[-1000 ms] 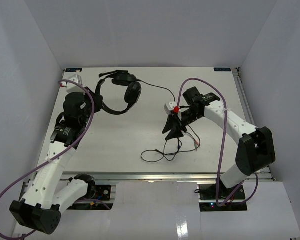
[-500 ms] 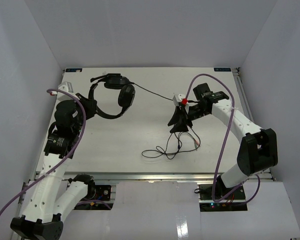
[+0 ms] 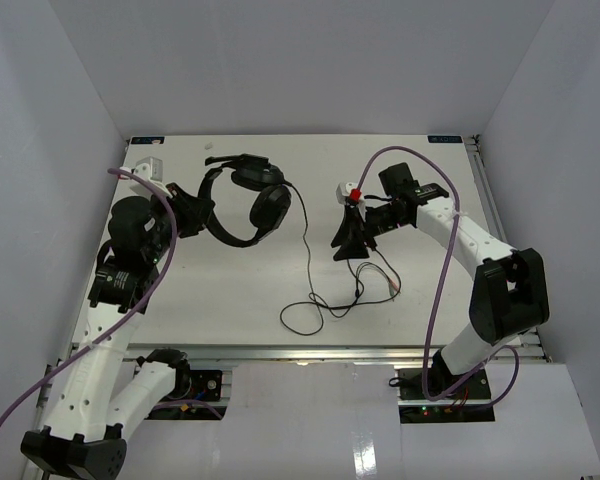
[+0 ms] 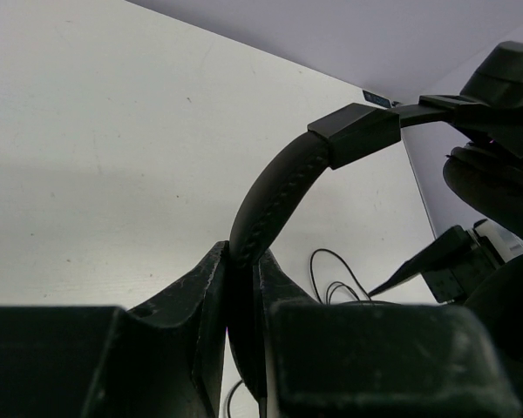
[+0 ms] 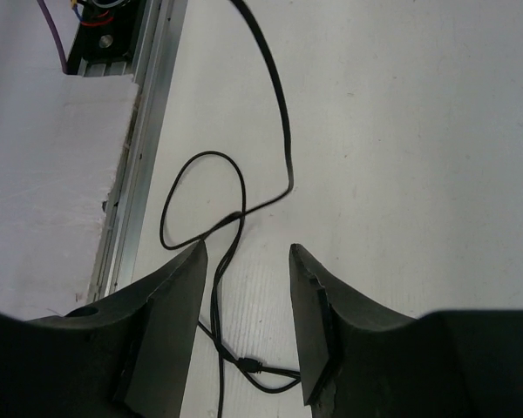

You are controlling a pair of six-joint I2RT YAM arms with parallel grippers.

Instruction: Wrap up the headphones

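- Top view: my left gripper (image 3: pixel 198 208) sits at the far left of the table (image 3: pixel 230 290), clenched on the headband (image 3: pixel 225 232) of the headphones (image 3: pixel 262 206).
- The 2 earcups (image 3: pixel 250 178) lie to the right of that gripper, one behind the other. I cannot tell whether they touch the table.
- The cord (image 3: pixel 308 250) leaves the farther earcup, runs toward the near edge and ends in loose loops on the table in front of the right gripper (image 3: pixel 350 254).
- The right gripper is right of centre, well apart from the headphones, fingers pointing at the near edge, with cord loops just beyond its tips.
- Left wrist view: the left gripper (image 4: pixel 241 266) has both fingers (image 4: pixel 200 296) pressed on the stitched headband (image 4: pixel 275 196), which rises from between them and bends right into its slider.
- An earcup (image 4: pixel 497 187) fills the right edge, blurred and close. A few cord (image 4: pixel 331 280) loops show on the table beyond the fingers.
- Right wrist view: the right gripper (image 5: pixel 246 254) is released, its 2 fingers (image 5: pixel 179 313) spread partway with nothing between the pads.
- The cord (image 5: pixel 283 131) lies on the table under that gap. It forms 1 closed loop (image 5: pixel 202 198) beside the rail (image 5: pixel 138 165), crosses itself, and runs back between the fingers to a small plug (image 5: pixel 254 366).
- I cannot tell whether the fingertips touch the table or the cord.
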